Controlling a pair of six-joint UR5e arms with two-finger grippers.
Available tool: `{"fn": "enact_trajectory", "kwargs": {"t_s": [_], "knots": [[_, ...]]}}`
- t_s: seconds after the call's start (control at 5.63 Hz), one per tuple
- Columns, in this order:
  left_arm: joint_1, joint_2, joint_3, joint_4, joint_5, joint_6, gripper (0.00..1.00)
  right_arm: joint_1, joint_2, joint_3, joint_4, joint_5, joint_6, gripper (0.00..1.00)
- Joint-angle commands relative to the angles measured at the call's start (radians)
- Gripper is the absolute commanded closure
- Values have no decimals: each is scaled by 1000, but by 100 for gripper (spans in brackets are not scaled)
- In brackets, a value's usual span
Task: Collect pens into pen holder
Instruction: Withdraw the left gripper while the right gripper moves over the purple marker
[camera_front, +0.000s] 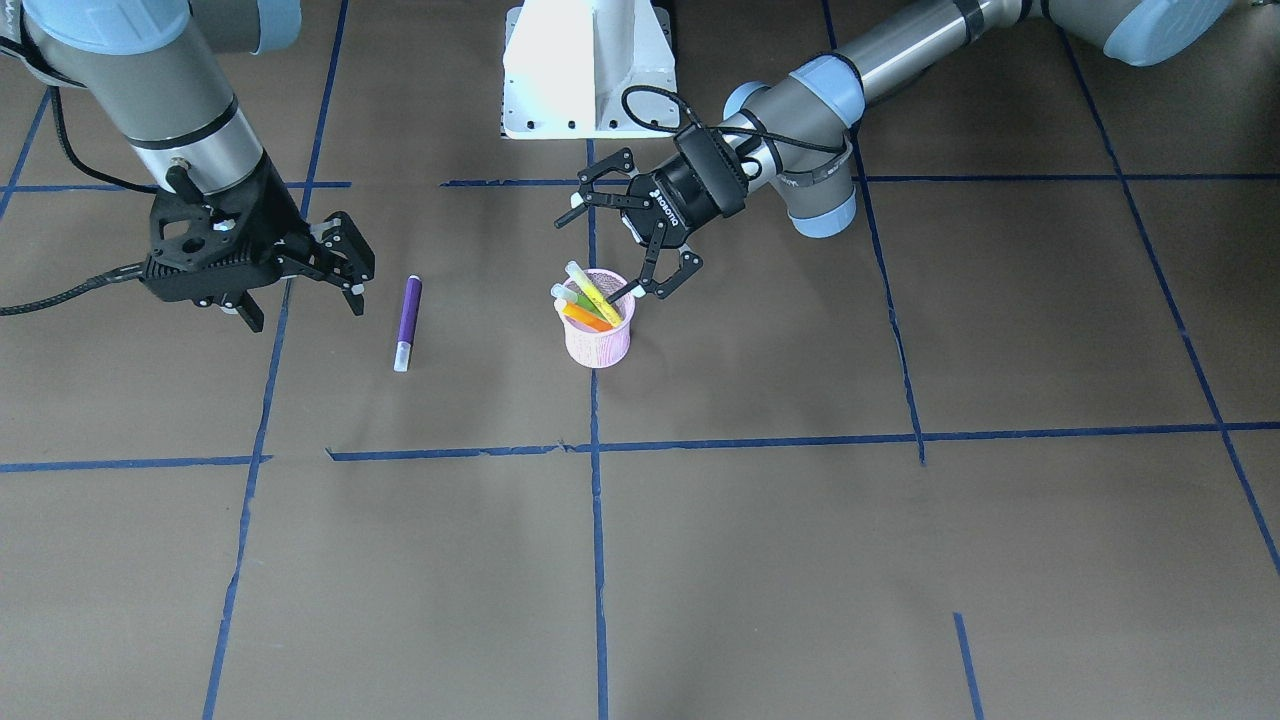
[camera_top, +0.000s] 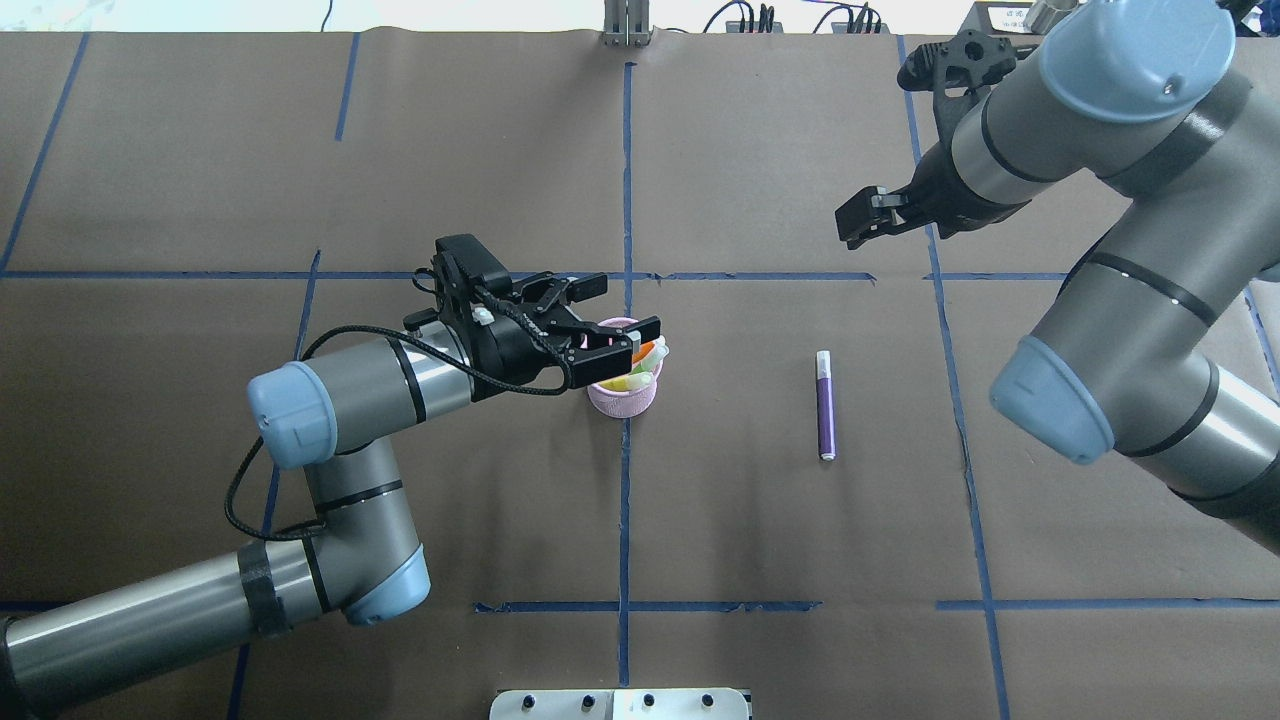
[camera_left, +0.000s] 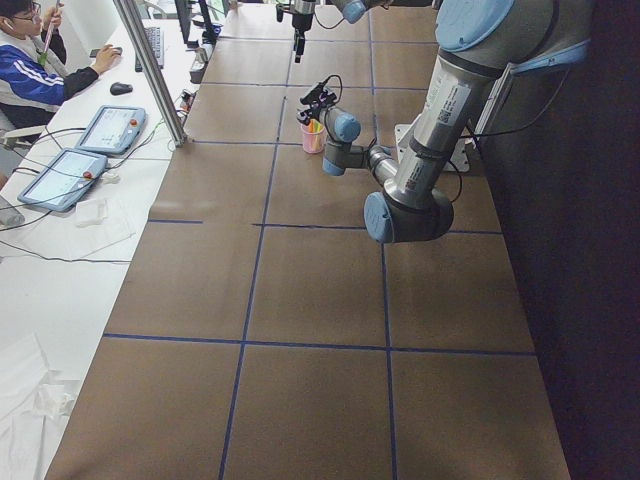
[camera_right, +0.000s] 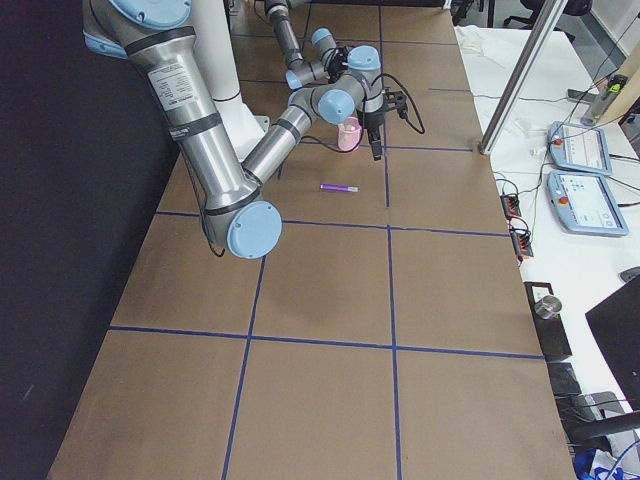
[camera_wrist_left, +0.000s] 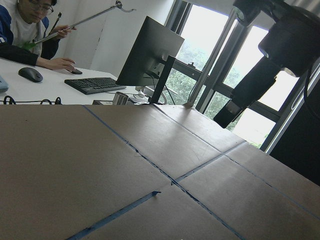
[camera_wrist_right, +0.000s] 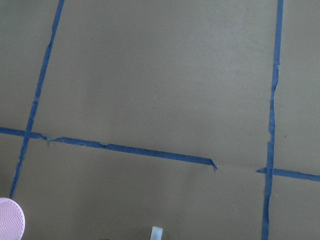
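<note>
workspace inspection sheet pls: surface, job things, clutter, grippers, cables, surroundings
surface: brown paper-covered table with a blue tape grid
job's things: yellow-green pen and orange pen stand in the small pink wire-mesh cup; purple pen lies flat on the table, apart from the cup
clutter: nothing seen
grippers: left gripper jaws open, over the cup; right gripper jaws open, empty, near the purple pen
cables: black cable loops off the left arm; second black cable trails from the right wrist
surroundings: white robot base; person at a side desk

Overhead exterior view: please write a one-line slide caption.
Open left pincer at the pink pen holder, which holds the orange pen and the green pen; the purple pen lies on the table.
</note>
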Motion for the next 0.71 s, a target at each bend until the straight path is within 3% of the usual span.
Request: {"fn": "enact_trajectory", "kwargs": {"t_s": [0.0,0.53], "knots": [[-126,0,-86,212,-226,-113,0,-126,-8,-18,112,-124,104,0],[-405,42,-103,397,-805,-229,0,-152,-6,-200,110,-80,126,0]]}}
